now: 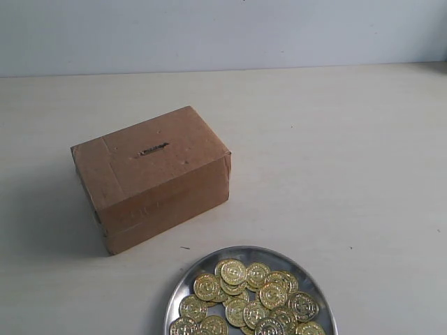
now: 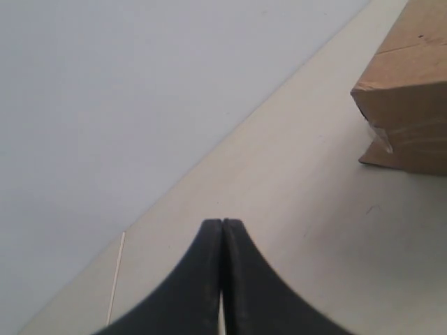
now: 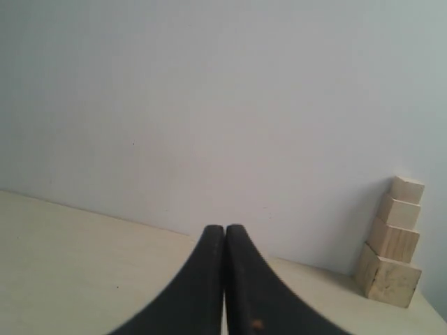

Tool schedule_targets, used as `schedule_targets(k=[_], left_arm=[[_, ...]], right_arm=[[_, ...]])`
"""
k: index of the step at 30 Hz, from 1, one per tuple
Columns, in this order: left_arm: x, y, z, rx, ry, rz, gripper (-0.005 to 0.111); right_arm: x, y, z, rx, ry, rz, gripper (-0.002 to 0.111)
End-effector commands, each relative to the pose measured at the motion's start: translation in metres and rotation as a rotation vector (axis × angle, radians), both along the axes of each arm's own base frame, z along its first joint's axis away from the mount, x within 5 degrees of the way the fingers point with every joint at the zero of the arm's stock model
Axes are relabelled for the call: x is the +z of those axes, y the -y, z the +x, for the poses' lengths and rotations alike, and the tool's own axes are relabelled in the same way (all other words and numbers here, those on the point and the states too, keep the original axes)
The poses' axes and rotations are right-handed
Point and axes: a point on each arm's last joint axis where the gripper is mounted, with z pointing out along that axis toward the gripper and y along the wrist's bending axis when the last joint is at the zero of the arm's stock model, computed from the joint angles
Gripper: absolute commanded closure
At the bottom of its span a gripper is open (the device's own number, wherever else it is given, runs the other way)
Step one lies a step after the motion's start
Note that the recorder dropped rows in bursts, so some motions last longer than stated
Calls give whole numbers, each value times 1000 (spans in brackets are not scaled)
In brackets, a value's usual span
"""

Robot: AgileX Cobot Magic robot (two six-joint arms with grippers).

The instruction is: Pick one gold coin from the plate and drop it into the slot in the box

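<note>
exterior view: gold coins [image 1: 251, 296] piled on the plate [image 1: 258, 250], near the box [image 1: 150, 174].
left gripper [image 2: 222, 230] and right gripper [image 3: 225, 234] are pinched closed, holding nothing. coins overlap, so two might get grabbed; the slot [image 1: 153, 149] is thin, so one could miss.

exterior: you look steeply down on the pale tabletop [image 1: 335, 153], the round silver metal plate [image 1: 251, 251] cropped at the frame's bottom | left wrist: low over the table, sharing a corner of the taped brown cardboard box [image 2: 408, 98] with exterior | right wrist: low, facing the pale wall [image 3: 209, 91] and stacked light wooden blocks [image 3: 391, 244] outside exterior's frame
</note>
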Motion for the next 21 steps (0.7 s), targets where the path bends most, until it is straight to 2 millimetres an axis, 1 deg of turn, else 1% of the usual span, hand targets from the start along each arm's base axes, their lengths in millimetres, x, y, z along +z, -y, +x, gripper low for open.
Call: schedule_targets(k=[1,2,4,6,8,15,17,21], left_arm=[[-2,0,0,-5,-7,-9,107],[-2,0,0,-5,-7,-9,107],[-2,0,0,1,-9,-45,107],[-2,0,0,15,-14,-127,107],[-2,0,0,37,-22,-253,107],[-2,0,0,107,-48,-663,107],[-3,0,-1,126,-71,-728,107],[-8,0,-2,146,-123,-723,107]], right_arm=[[-11,2,0,-19,-106,-4,108],[-13,2,0,-21,-127,2,108],[-18,1,0,-16,-185,66,108],[-22,1,0,-12,-231,110,108],[-26,1,-1,-15,-270,109,108],[-26,1,-1,-14,-270,112,108],[-26,1,-1,-14,-272,112,108],[-26,1,-1,-14,-272,112,108]])
